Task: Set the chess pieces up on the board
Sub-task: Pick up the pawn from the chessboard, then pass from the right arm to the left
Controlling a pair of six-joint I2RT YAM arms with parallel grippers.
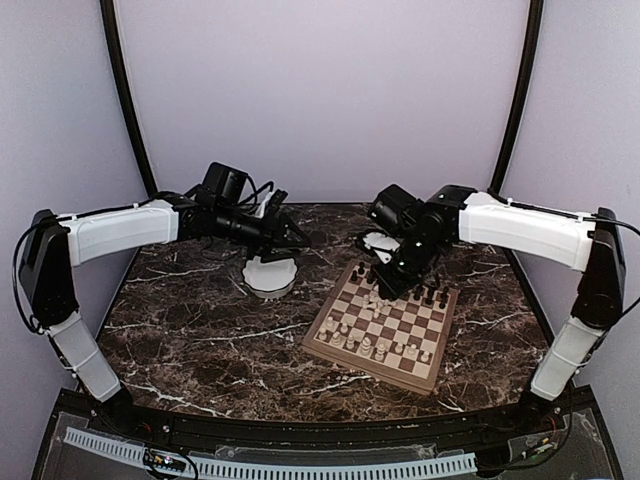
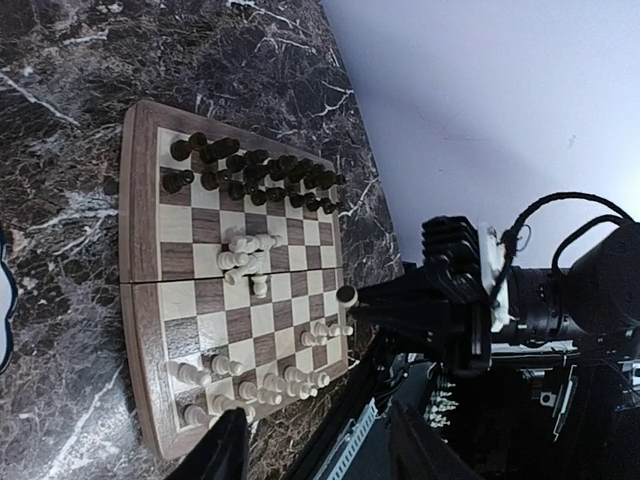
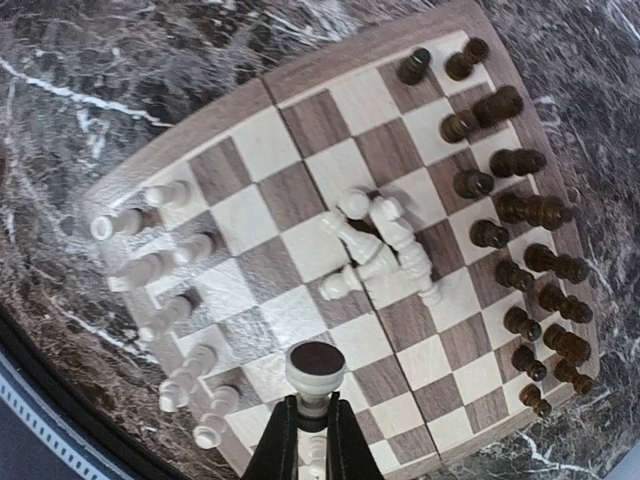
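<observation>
Right gripper [image 1: 388, 278], seen from above, hangs over the far edge of the chessboard [image 1: 360, 368], which lies askew on the marble table [image 1: 200, 320], right of centre. The left gripper [image 1: 292, 237] is just behind a white bowl [image 1: 270, 280], well apart from the board. I cannot tell either jaw opening from here.

From the left wrist, the left gripper's fingers [image 2: 225, 450] stand wide apart with nothing between them. Beyond them, dark pieces [image 2: 255, 170] fill two rows at the board's far side. Pale pieces [image 2: 250, 385] stand loosely along the near side, and a heap of pale chessmen [image 2: 245, 255] lies tumbled mid-board. The right gripper reaches in from the right, pinching a cream piece [image 2: 347, 295] above the board's edge.

From the right wrist, its fingers are closed narrowly on that piece, whose round, dark-faced end shows. It hangs over the squares nearest the camera.
</observation>
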